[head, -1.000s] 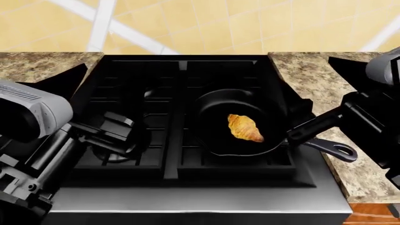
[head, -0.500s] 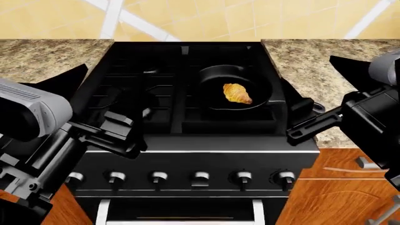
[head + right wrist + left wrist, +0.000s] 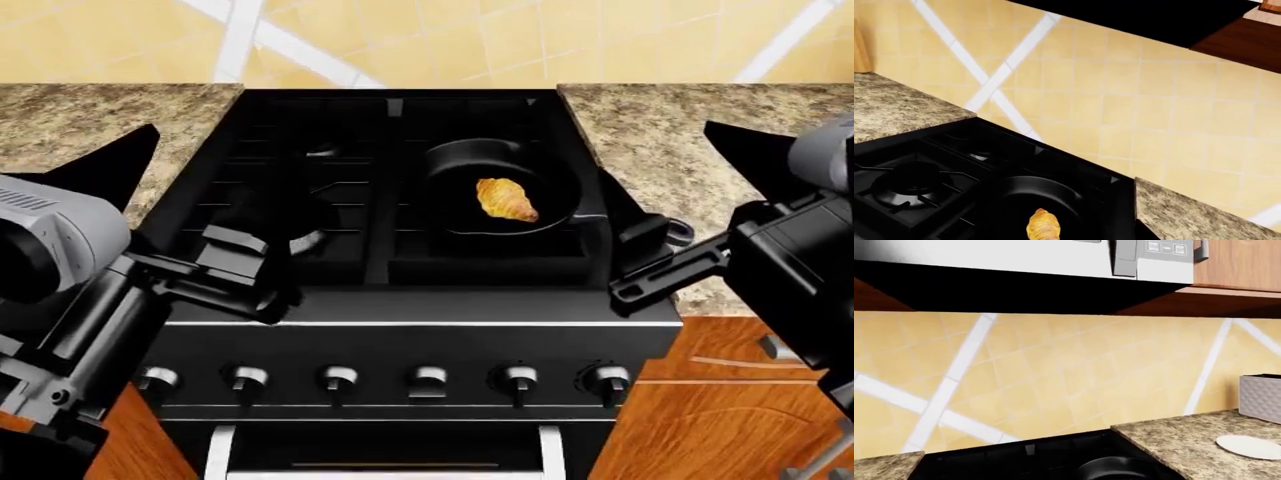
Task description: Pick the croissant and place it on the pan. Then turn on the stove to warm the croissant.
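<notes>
— Both of your arms hang low in front of the stove, one at each side. How is the left one posed?
— Your left gripper reaches in from the lower left, angled toward the front-left burner, just above the stove's front edge. Its black fingers look parted, with nothing between them.
— And the middle?
— You have the croissant lying inside the pan, which sits on the back-right grate. Six knobs line the front panel below.
— The right arm?
— Your right gripper points in from the right, near the stove's front-right corner, beside the granite counter. It holds nothing; I cannot tell how wide its fingers stand.
</notes>
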